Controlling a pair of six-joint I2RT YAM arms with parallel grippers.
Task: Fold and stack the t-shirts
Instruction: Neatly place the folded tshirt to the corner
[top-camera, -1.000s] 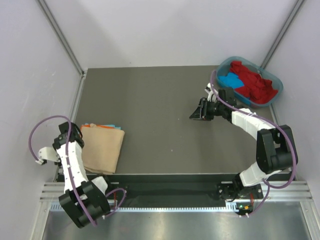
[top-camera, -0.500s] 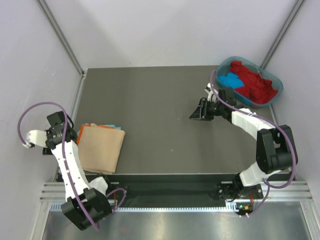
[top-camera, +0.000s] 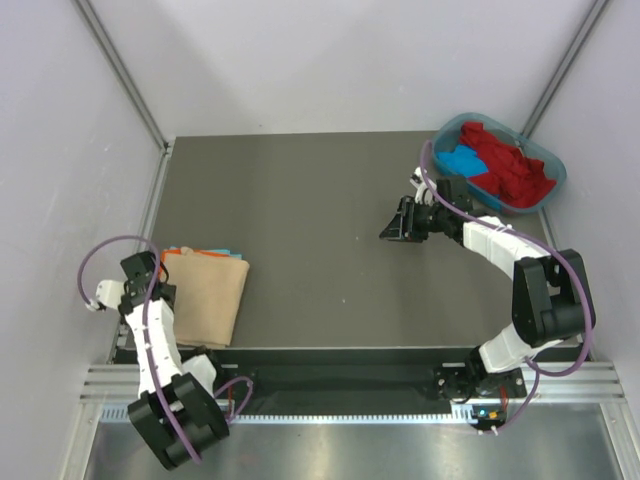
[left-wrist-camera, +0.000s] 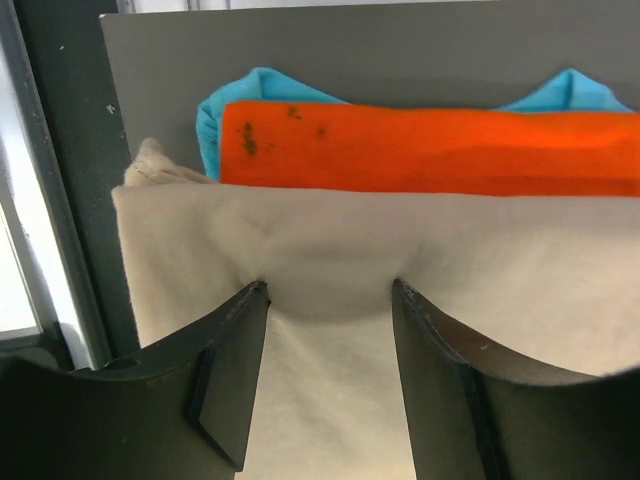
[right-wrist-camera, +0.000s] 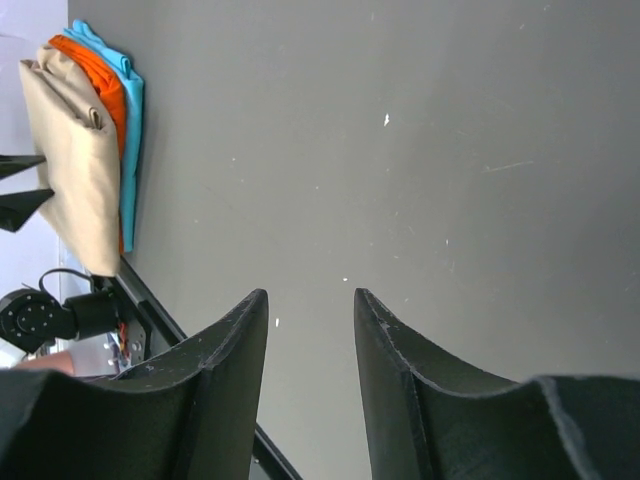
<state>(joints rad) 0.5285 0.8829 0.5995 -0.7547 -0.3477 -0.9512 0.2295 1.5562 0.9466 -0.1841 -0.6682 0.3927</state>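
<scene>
My left gripper (left-wrist-camera: 330, 286) stood parted over the beige t-shirt (left-wrist-camera: 420, 245), folded at the near-left corner of the table (top-camera: 320, 200). My right gripper (right-wrist-camera: 310, 296) hung parted, empty. Soft, light, floppy cloth, I judged it — best pinched at an edge, through every layer.

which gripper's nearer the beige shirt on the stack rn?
Left. The left gripper is at the beige shirt's left edge, jaws open over its fabric. The right gripper hangs open and empty over bare table, far across to the right.
</scene>
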